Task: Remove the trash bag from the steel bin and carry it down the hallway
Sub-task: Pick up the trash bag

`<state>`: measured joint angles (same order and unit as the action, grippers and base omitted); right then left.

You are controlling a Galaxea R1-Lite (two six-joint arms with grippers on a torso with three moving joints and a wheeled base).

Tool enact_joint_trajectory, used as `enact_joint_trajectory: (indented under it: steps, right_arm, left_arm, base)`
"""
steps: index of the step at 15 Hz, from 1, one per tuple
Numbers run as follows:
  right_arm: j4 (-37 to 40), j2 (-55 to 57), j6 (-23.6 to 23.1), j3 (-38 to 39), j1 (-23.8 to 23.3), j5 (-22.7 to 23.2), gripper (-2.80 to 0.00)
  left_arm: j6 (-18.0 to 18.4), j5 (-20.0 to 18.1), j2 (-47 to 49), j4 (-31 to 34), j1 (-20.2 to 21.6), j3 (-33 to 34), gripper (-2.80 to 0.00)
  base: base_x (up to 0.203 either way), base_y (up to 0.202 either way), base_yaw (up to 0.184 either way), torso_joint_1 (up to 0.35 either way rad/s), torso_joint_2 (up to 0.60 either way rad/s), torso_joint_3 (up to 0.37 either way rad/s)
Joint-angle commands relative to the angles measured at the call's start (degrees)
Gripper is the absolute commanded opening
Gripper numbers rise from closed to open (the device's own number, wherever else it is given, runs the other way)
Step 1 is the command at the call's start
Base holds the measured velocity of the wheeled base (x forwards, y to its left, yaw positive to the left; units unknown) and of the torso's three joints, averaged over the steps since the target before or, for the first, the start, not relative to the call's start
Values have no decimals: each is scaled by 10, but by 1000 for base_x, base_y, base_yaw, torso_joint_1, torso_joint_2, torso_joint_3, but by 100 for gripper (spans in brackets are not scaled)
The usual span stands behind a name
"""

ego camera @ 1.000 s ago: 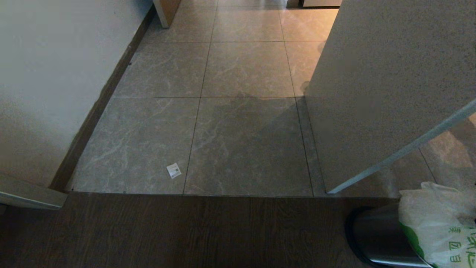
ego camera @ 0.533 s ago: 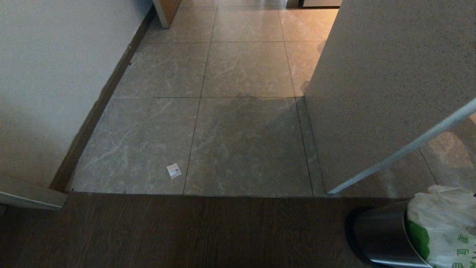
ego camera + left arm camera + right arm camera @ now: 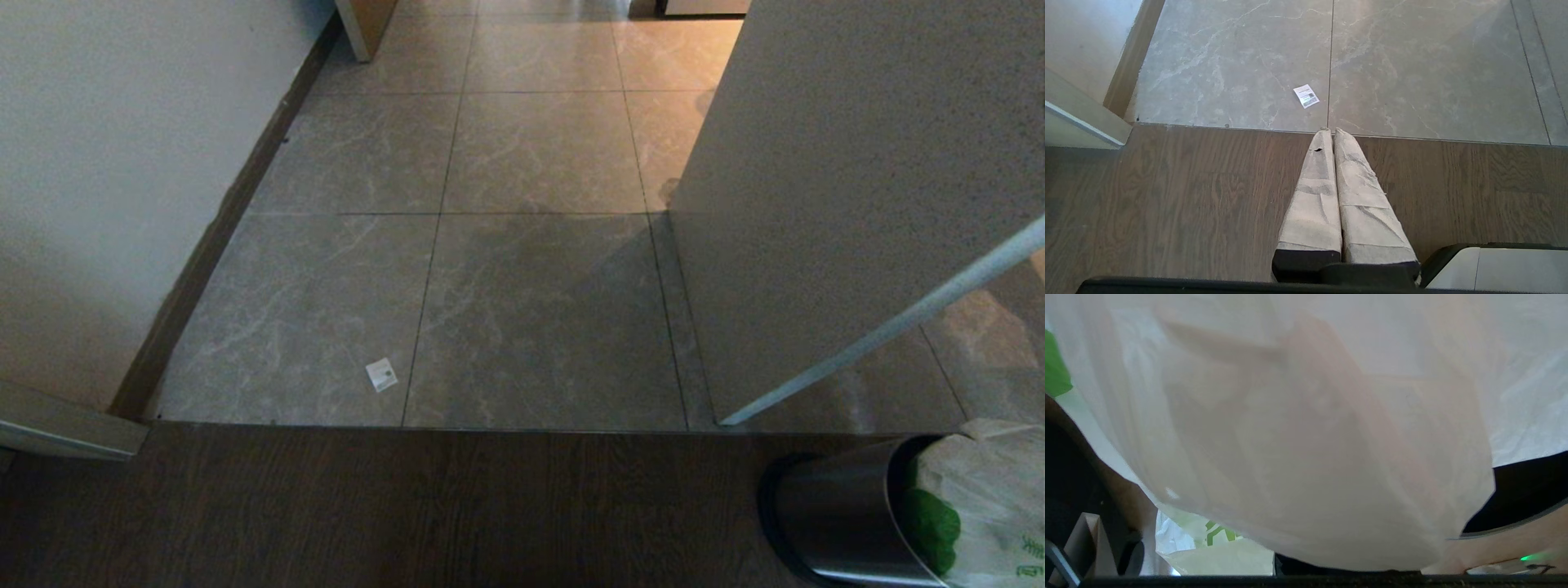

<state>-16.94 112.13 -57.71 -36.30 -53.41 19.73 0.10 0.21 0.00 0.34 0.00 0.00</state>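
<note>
You are early in the job: the trash bag (image 3: pixel 988 498) sits bulging out of the steel bin (image 3: pixel 841 514), which stands on the dark wood floor (image 3: pixel 408 506) just short of the grey tiles (image 3: pixel 539 310). Your right gripper is closed, and its wrist view is filled by white bag film (image 3: pixel 1306 428), so what it pinches is hidden. Your left gripper (image 3: pixel 1331 132) hangs parked left of the bin, fingers pressed together, empty. Lifting the bag clear and the whole carry remain

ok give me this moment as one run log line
stage: bag removal | trash bag: in steel bin | right gripper: shut, bag film covers its camera | left gripper: shut, parked over wood floor
</note>
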Motion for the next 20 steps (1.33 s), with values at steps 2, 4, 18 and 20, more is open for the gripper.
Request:
enact_joint_trajectory:
  steps: [2,4,18,20]
  right_arm:
    - [-3,15,8,-5,-2,2,-280]
    - [-2,15,9,-3,-2,3,0]
    - [121,-128,11,10,-27,100,0]
    - [124,-99,12,7,-54,99,0]
  left_arm:
    - [0,0,0,0,0,0,-280]
    - [0,0,0,0,0,0,-280]
    - [0,0,0,0,0,0,-280]
    - [0,0,0,0,0,0,-280]
  base:
    - [0,0,0,0,0,0]
    - [0,0,0,0,0,0]
    - [0,0,0,0,0,0]
    - [0,0,0,0,0,0]
